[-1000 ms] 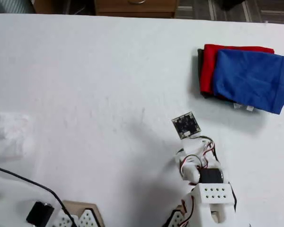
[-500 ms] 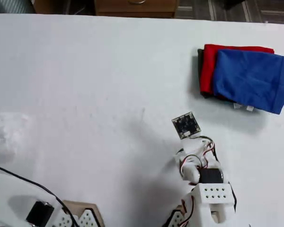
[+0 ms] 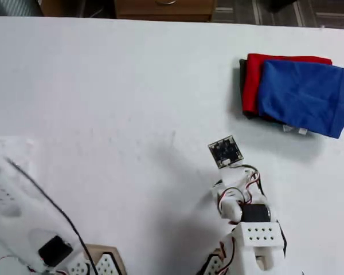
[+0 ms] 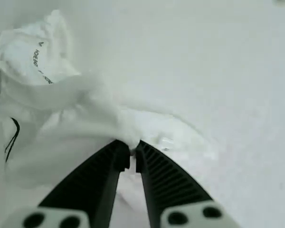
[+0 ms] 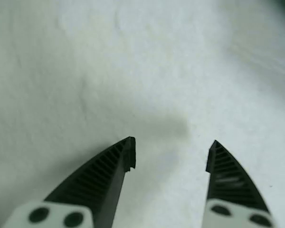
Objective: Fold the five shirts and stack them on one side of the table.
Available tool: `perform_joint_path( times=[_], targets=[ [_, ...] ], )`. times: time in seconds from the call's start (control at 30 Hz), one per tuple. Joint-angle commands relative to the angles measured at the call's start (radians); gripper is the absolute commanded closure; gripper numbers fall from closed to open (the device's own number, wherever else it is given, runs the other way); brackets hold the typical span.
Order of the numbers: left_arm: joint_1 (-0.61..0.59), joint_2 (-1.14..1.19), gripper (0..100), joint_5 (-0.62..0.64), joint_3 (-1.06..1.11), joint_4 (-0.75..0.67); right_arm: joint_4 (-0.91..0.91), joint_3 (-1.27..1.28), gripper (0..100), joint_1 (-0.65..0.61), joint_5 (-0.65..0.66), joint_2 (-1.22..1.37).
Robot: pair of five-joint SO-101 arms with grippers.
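The left fingers (image 4: 104,171) are closed together on a bunched fold of the white shirt (image 4: 47,104), which lies crumpled on the counter (image 4: 218,71). The fabric is light and limp, apparently thin. Take hold at hem or shoulder corners. The right fingers (image 5: 104,180) stand apart above the counter.

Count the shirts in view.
4. Piled at right: blue shirt on top, red shirt under it, dark shirt beneath. White shirt pinched in left hand. Others may be hidden.

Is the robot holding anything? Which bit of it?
The left gripper pinches a bunched fold of a white shirt. The right gripper holds nothing.
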Motion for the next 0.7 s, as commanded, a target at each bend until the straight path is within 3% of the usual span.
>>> perform_joint_path(
  times=[0.0,0.2,0.4,0.53,0.67],
  targets=[
    [0.204,-0.310,97,0.017,0.246,0.017,-0.007,-0.005,75.5,-0.005,-0.008,-0.018],
    [0.537,-0.675,97,0.017,0.504,0.015,-0.007,-0.005,75.5,-0.005,-0.008,-0.018],
    [0.821,-0.919,97,0.017,0.588,0.015,-0.007,-0.005,75.5,-0.005,-0.008,-0.018],
    [0.947,-1.017,97,0.012,0.596,0.015,-0.007,-0.005,75.5,-0.005,-0.008,-0.018],
    [0.976,-1.025,97,0.011,0.650,0.014,-0.007,-0.005,75.5,-0.005,-0.008,-0.018]
  ],
)
